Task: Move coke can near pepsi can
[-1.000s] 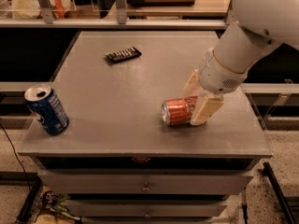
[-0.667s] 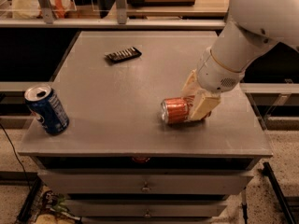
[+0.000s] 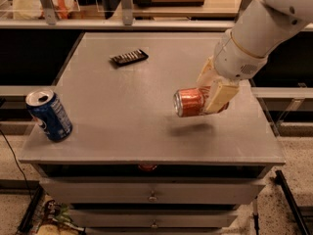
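Observation:
The coke can (image 3: 189, 102) is red-orange with a silver end and lies on its side in my gripper (image 3: 209, 93), which is shut on it. The can hangs a little above the grey table top (image 3: 127, 106), right of the middle, with its shadow beneath it. The pepsi can (image 3: 49, 115) is blue with a silver top and stands near the table's front left corner. It is far to the left of the gripper. The white arm comes down from the upper right.
A flat black rectangular object (image 3: 129, 58) lies at the back middle of the table. Drawers (image 3: 151, 196) sit under the table top. A counter with clutter runs along the back. The table's right edge is close to the gripper.
The gripper has lifted the coke can off the table; it now hangs above its shadow. The pepsi can and black object have not moved.

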Robot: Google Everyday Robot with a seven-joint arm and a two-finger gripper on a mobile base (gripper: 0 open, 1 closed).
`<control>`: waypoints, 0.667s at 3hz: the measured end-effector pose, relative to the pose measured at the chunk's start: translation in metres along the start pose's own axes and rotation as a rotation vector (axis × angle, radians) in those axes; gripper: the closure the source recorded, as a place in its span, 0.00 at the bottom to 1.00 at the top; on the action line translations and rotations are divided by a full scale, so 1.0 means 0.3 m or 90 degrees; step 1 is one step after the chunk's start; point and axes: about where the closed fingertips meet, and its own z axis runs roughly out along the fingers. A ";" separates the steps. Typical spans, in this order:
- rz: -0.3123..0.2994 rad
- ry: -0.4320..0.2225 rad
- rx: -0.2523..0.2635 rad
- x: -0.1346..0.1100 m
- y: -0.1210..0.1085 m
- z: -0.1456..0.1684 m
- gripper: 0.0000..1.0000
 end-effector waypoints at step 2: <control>-0.042 -0.014 0.014 -0.057 0.017 -0.029 1.00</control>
